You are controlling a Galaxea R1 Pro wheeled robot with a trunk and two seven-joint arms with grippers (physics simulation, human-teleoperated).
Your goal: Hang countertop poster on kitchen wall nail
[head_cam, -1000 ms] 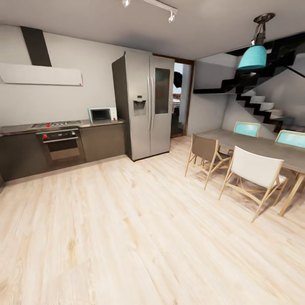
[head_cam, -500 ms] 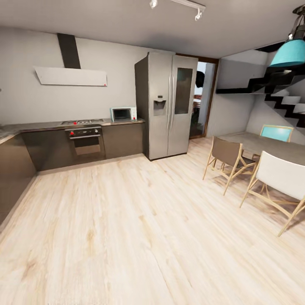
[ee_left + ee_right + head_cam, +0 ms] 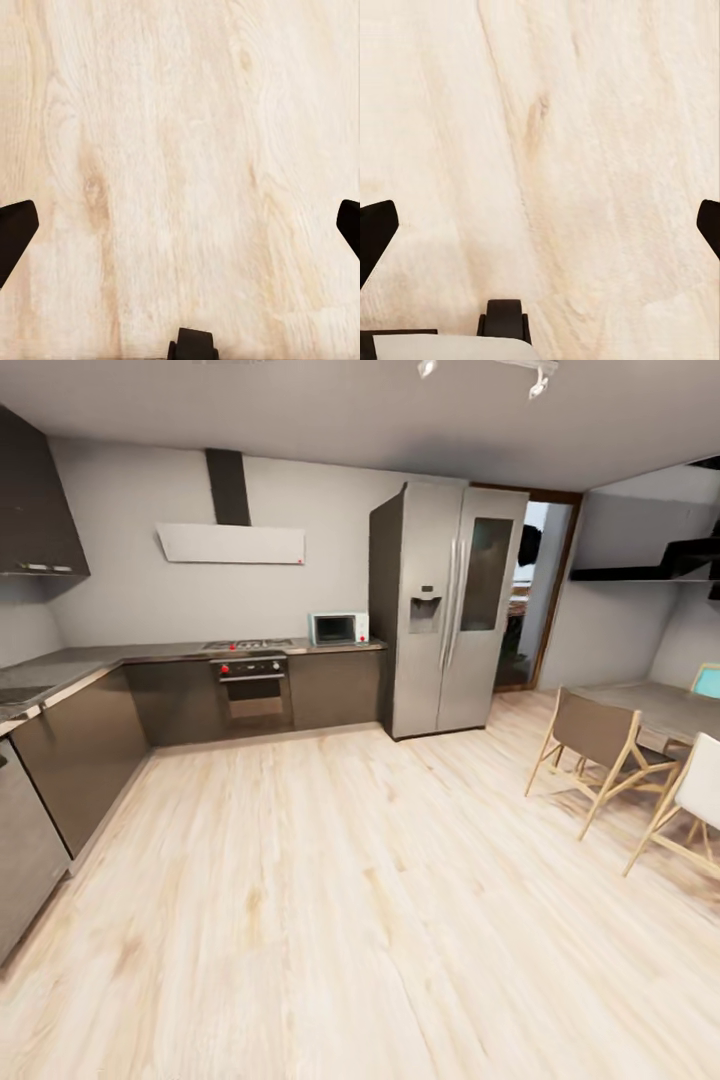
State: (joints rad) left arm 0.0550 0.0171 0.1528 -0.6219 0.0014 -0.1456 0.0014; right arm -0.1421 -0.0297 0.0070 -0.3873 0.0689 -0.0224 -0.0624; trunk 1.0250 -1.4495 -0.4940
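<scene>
Scene: a kitchen seen from the robot's head camera, pale wooden floor running up to dark cabinet fronts.
Kitchen countertop: an L-shaped grey glossy worktop, along the back wall and down the left side; a hob and a small microwave sit on it, and an oven is set below the hob.
Poster: cannot be made out on the stretch of worktop that shows.
Wall nails: too small to tell against the pale grey wall.
Fridge: tall, steel, two-door, just beside the right end of the worktop; doors closed, contents hidden.
Wall cupboard: dark, upper left, closed.
Hood: flat pale panel above the hob, dark flue rising from it.
Dining side: a table with wooden-legged chairs at right.
Left gripper: spread wide over bare floorboards, nothing between its dark fingertips.
Right gripper: likewise spread wide over the floor, holding nothing.
</scene>
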